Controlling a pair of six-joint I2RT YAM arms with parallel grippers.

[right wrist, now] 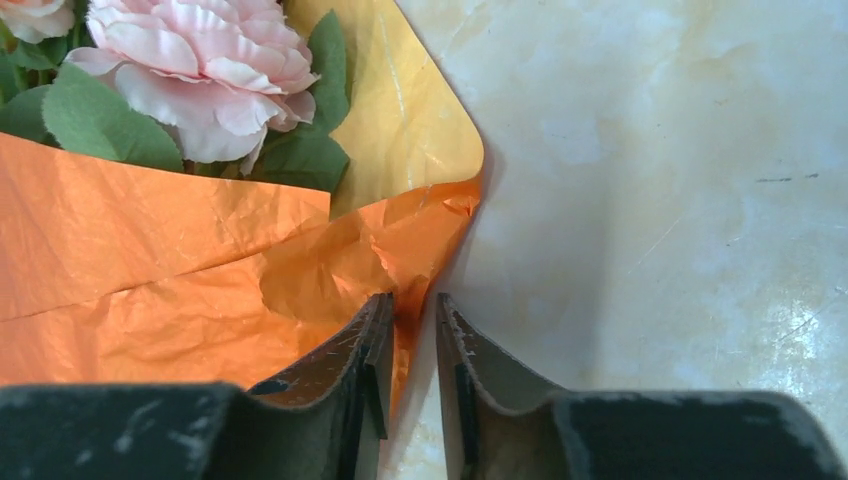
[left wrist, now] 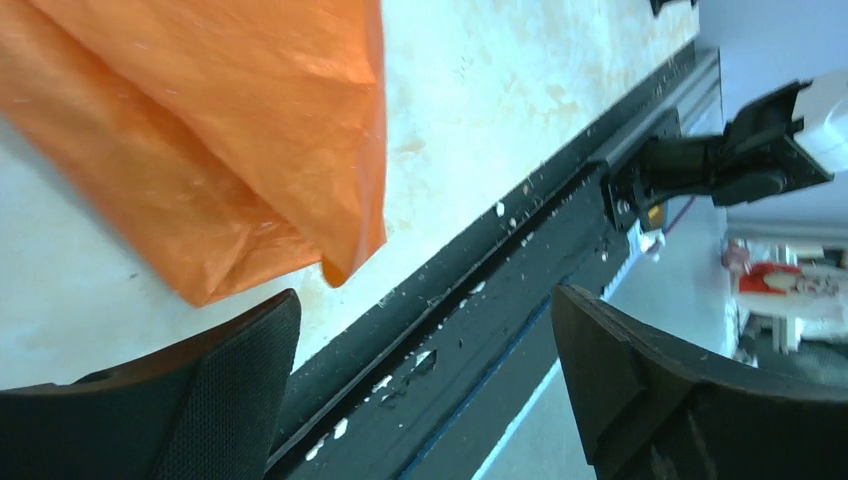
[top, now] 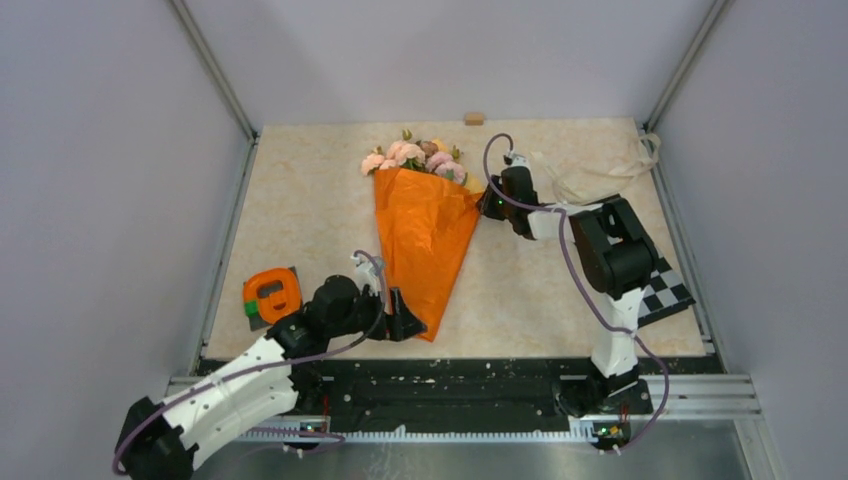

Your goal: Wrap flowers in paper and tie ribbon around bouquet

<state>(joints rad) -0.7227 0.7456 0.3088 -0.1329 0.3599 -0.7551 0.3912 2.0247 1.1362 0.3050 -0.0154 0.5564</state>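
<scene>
**Top view.** Bouquet (top: 425,215) lies flat on table (top: 300,200), with flowers (top: 415,158) toward the far side and the cone tip toward the near edge. Ribbon (top: 600,170) sits loose at far right, well apart from the bouquet. L gripper (top: 408,322) is beside the cone tip. R gripper (top: 490,205) is at the upper-right corner of the paper (top: 425,270).

**L wrist view.** Jaws are wide apart and hold nothing. The paper tip is near but clear of both pads.

**R wrist view.** Jaws are nearly together w/ the paper's folded edge between them. Cannot tell whether it is pinched or free.

**Step.** Wrapping looks approx. complete; tying not begun. The next move likely needs one arm to work at the paper's lower left edge while the other stays at the paper.
</scene>
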